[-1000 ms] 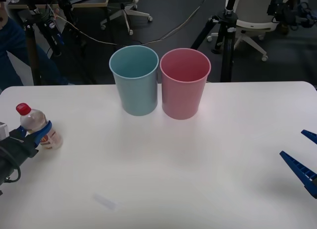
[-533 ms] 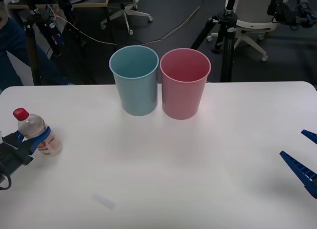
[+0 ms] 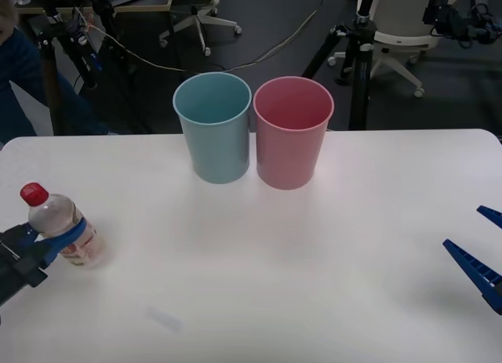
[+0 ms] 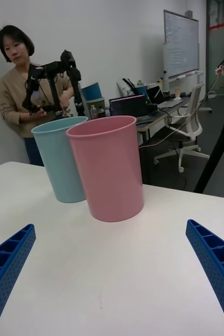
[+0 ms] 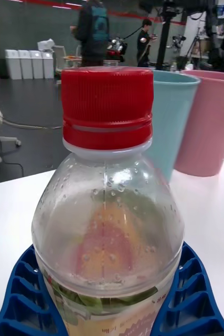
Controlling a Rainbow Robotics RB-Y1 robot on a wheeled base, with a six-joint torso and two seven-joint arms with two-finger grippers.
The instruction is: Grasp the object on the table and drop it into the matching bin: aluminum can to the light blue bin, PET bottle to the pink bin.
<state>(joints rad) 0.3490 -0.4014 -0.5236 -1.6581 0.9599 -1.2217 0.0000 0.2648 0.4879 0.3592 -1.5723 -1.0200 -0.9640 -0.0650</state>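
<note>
1. Here, the left gripper [image 3: 49, 239] sits at the table's [image 3: 314, 261] nine o'clock edge, its blue fingers [image 5: 195, 299] clamped around the PET bottle [image 3: 60, 225], which stands upright.
2. At twelve o'clock stand the light blue bin [image 3: 213, 128] and pink bin [image 3: 292, 132], touching.
3. The right gripper [image 4: 112, 278] waits at four o'clock, jaws wide, holding nothing.

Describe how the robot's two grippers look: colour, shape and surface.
The left gripper has blue ribbed fingers with open honeycomb-like cells, mounted on a black body at the table's left edge. The right gripper has matching blue fingers: long, tapering wedges with a dotted, textured inner face and ribbed edges.
</note>
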